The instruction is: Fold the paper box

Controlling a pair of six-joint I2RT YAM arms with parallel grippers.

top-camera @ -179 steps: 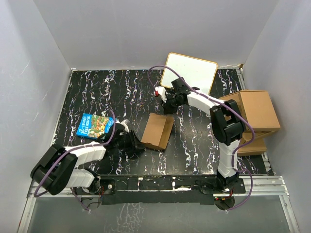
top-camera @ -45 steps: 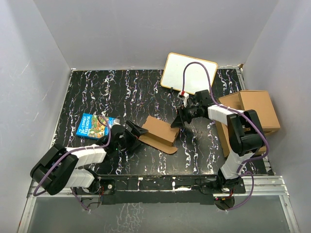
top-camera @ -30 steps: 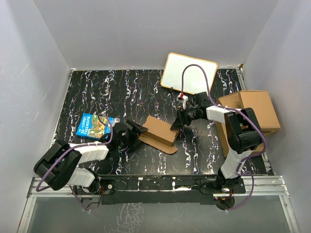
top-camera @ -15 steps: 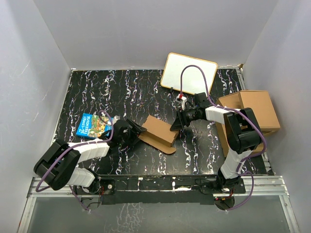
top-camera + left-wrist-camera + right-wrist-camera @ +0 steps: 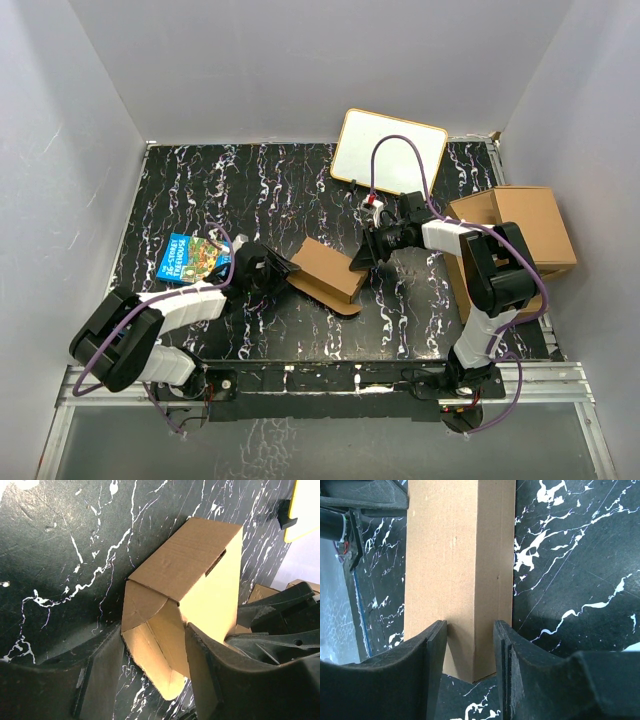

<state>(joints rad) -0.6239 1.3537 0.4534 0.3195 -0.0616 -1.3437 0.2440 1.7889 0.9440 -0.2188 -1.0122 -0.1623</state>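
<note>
Paper box (image 5: 325, 270) sits half-folded, 1 end unclosed, as right gripper (image 5: 470, 625) pinches the opposite end and left gripper (image 5: 155, 632) straddles the open end, grip unclear.

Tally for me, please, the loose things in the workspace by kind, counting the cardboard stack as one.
Paper box: 1
Blue picture book: 1
Whiteboard: 1
Stack of larger cardboard boxes: 1
Total: 4

Marbled table (image 5: 200, 190) carries paper box (image 5: 325, 268) and picture book (image 5: 192, 258).
</note>
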